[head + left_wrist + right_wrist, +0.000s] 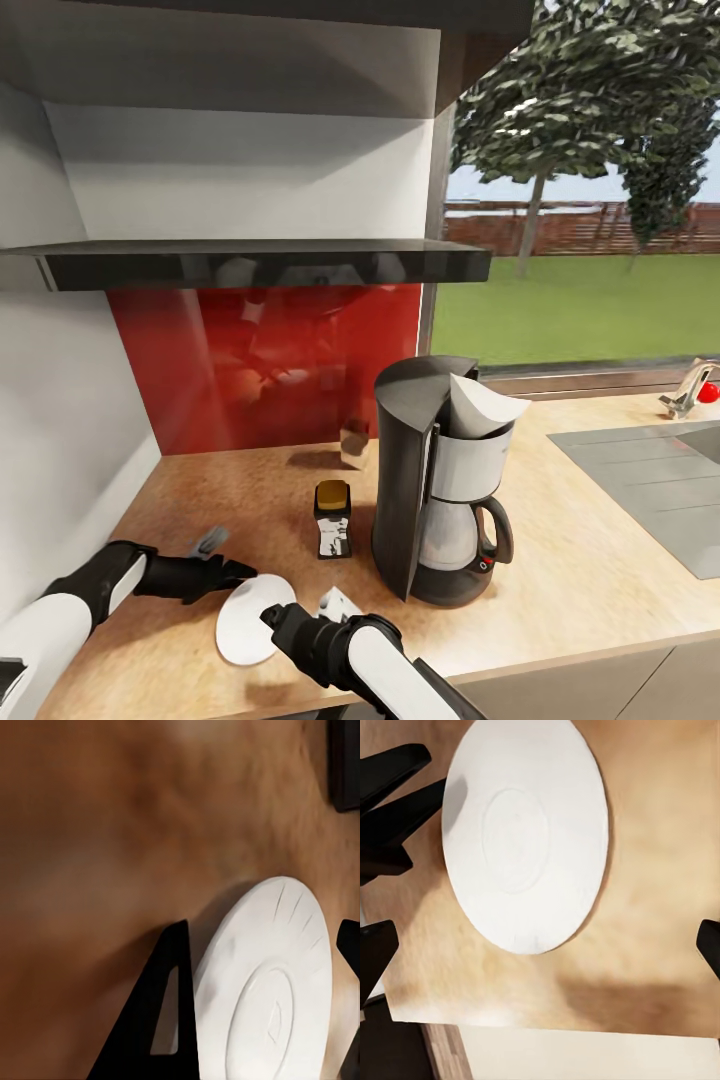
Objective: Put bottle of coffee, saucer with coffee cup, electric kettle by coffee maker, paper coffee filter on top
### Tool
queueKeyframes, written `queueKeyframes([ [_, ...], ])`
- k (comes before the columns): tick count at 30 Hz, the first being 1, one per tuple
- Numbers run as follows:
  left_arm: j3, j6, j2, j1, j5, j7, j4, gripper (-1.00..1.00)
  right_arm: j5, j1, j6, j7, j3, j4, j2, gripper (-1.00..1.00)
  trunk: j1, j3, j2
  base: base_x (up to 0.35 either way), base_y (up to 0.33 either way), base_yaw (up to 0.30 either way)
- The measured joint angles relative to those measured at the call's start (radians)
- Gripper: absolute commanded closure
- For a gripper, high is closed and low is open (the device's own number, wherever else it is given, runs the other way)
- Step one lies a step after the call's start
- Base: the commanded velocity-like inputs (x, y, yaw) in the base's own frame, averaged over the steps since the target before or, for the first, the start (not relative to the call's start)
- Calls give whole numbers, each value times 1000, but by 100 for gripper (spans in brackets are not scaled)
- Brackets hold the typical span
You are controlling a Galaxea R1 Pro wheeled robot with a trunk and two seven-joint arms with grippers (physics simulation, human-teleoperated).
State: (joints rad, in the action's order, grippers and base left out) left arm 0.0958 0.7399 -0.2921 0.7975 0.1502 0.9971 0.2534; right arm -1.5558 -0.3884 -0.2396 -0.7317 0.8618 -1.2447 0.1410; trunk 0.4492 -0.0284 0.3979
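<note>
The coffee maker (440,500) stands on the kitchen countertop (580,590) with the white paper coffee filter (487,404) sticking out of its top. Just left of it stands the bottle of coffee (332,520). The saucer (248,622) lies flat near the front edge. My left gripper (240,574) is open at the saucer's far-left rim; in the left wrist view the saucer (270,990) shows between its fingers (169,1020). My right gripper (272,615) hangs open at the saucer's right rim, the saucer (525,832) just beyond its fingertips (375,952).
The glossy black kitchen shelf (260,262) hangs above a red backsplash (270,360). A steel sink (650,480) and tap (688,390) sit to the right. A white wall (60,420) closes the counter's left end. The counter's front edge (547,1024) lies close under my right gripper.
</note>
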Motion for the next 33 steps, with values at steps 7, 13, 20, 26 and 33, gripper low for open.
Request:
queueKeyframes([
  [7,0,0,10,0,0,0,0,-100,0,0,2,1,0,21,1,-100,0,0,0,0,0,0],
  [13,-10,2,20,-10,18,1,0,-100,0,0,2,1,0,25,2,-100,0,0,0,0,0,0],
  [20,42,20,18,-20,25,4,44,-100,0,0,2,0,0,25,5,-100,0,0,0,-129,0,0],
  [26,47,18,17,-20,24,3,48,-100,0,0,2,0,0,26,9,-100,0,0,0,-97,0,0],
  [33,52,19,16,-18,24,4,48,-100,0,0,2,1,0,26,9,-100,0,0,0,-5,0,0],
])
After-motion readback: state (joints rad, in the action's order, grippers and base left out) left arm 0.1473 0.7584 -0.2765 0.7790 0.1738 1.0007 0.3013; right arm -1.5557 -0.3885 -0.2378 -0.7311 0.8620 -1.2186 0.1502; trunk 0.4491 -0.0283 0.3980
